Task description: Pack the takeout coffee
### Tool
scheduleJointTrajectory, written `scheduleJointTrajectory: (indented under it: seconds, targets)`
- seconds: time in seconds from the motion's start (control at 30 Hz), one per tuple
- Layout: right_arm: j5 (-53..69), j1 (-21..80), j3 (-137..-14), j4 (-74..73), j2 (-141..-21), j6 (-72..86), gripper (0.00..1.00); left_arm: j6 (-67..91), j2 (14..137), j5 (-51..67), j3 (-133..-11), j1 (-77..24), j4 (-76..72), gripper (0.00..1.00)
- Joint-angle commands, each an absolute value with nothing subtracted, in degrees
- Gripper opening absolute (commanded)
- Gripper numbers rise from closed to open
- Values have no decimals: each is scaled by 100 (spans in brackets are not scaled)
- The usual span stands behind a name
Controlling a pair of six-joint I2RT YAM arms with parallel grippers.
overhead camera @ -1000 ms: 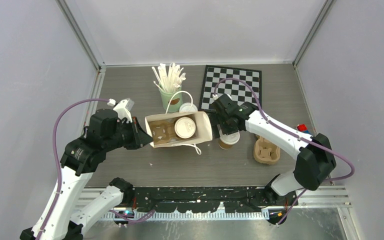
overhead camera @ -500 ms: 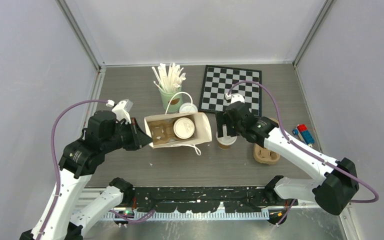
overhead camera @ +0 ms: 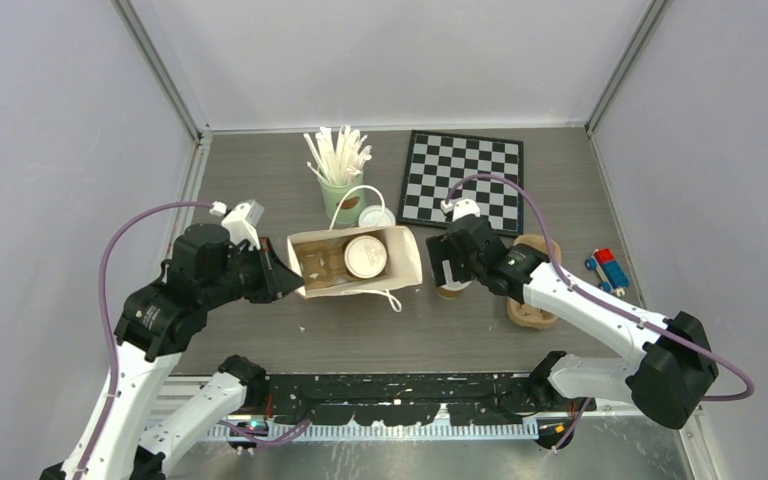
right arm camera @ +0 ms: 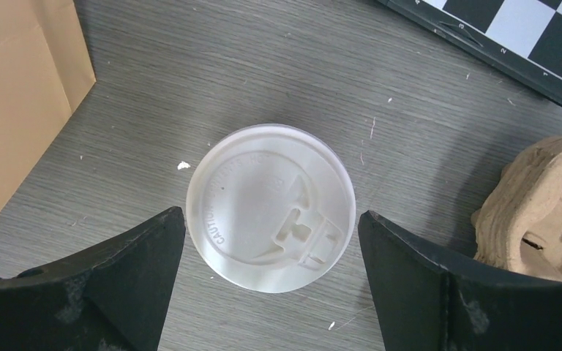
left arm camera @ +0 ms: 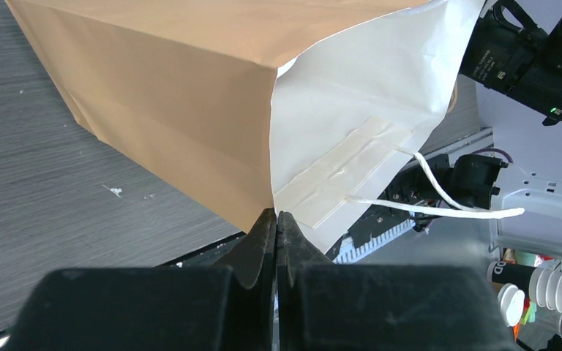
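An open tan paper bag (overhead camera: 407,262) stands mid-table with a pulp tray and one white-lidded coffee cup (overhead camera: 366,256) inside. My left gripper (overhead camera: 278,279) is shut on the bag's left edge; in the left wrist view the fingertips (left arm camera: 276,217) pinch the bag's (left arm camera: 168,95) corner fold. The second coffee cup (overhead camera: 453,289) stands on the table right of the bag, mostly hidden under my right gripper (overhead camera: 450,264). In the right wrist view its white lid (right arm camera: 271,208) lies between the open fingers (right arm camera: 143,256), not touching either; the right gripper (right arm camera: 271,228) is empty.
A mint-green can of white sticks (overhead camera: 338,188) and a loose white lid (overhead camera: 376,216) stand behind the bag. A chessboard (overhead camera: 465,178) lies at the back right. A brown pulp tray (overhead camera: 533,297) sits right of the cup, also in the right wrist view (right arm camera: 541,212). A small blue-red toy (overhead camera: 608,268) lies far right.
My right gripper has stayed over the second cup, open around the lid. The left gripper and the bag have stayed put.
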State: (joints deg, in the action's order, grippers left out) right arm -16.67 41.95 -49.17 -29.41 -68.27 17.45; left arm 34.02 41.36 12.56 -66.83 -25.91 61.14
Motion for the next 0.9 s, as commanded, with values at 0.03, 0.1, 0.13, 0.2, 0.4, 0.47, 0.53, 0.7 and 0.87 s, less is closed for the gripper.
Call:
scheduleJointTrajectory:
  seconds: [0.03,0.1,0.13,0.2,0.4,0.47,0.53,0.7,0.87]
  targets:
    - [-2007,4370,-4975,-2740,-6836,1532,92,3363,4044,1305,-6751,-2619,5949,0]
    - [-2077,4460,-5024,-2801,-6923,1486,92,3361,4034,1299,-6751,-2619,5955,0]
    - [-2099,4497,-5035,-2803,-6959,1466,92,3366,4032,1301,-6757,-2619,5958,0]
    - [-2130,4540,-5049,-2800,-7014,1472,92,3366,4043,1309,-6766,-2619,5959,0]
    - [-2272,4605,-5007,-2797,-7084,1494,89,3368,4041,1307,-6782,-2619,5959,0]
    - [-2312,4607,-4986,-2795,-7076,1478,87,3366,4043,1308,-6791,-2619,5968,0]
    - [-2355,4605,-4978,-2795,-7060,1475,85,3365,4052,1305,-6796,-2619,5961,0]
    - [-2497,4614,-5006,-2930,-6842,1494,82,3360,4086,1328,-6787,-2619,5956,0]
    - [-2737,4608,-5154,-3321,-6365,1563,79,3362,4145,1417,-6789,-2619,5866,0]
